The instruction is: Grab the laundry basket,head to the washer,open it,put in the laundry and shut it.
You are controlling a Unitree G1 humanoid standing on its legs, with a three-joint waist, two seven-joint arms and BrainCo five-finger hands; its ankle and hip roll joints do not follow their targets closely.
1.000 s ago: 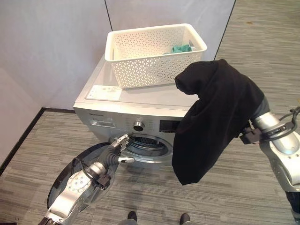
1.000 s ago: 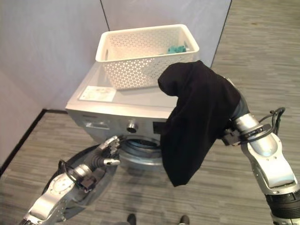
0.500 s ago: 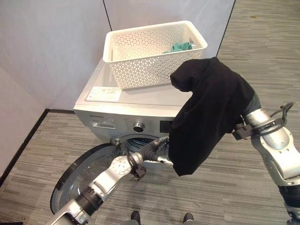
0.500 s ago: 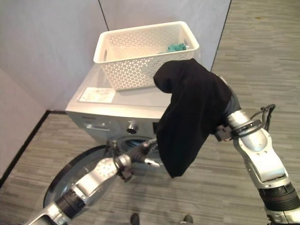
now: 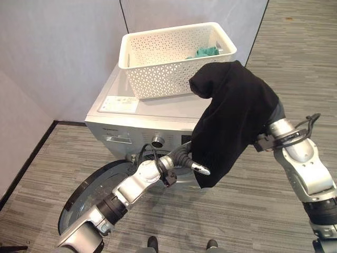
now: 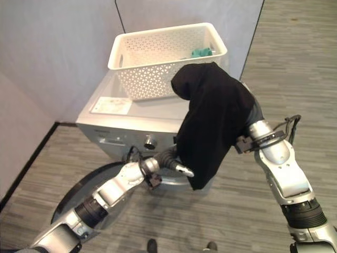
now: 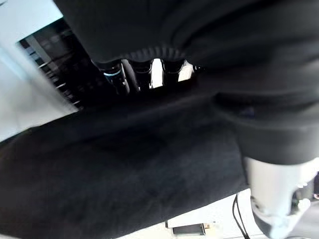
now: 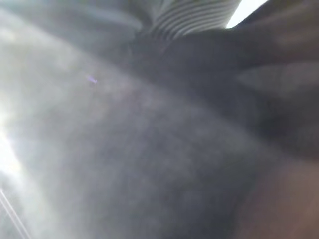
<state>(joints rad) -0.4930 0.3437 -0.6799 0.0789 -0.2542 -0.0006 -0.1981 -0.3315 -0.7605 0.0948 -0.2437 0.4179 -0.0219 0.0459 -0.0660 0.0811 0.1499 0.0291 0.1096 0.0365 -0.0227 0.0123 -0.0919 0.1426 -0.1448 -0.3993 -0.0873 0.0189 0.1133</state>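
The black cloth (image 5: 231,124) hangs in the middle of the picture over the right robot hand, whose fingers I cannot tell, so the left robot hand (image 5: 199,168), fingers straight against its bottom edge, should push it low into the open washer (image 5: 158,124).

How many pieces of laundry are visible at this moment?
2. A black garment is draped over the right arm, hanging in front of the washer. A teal item lies in the white basket on top. More may be hidden inside the basket.
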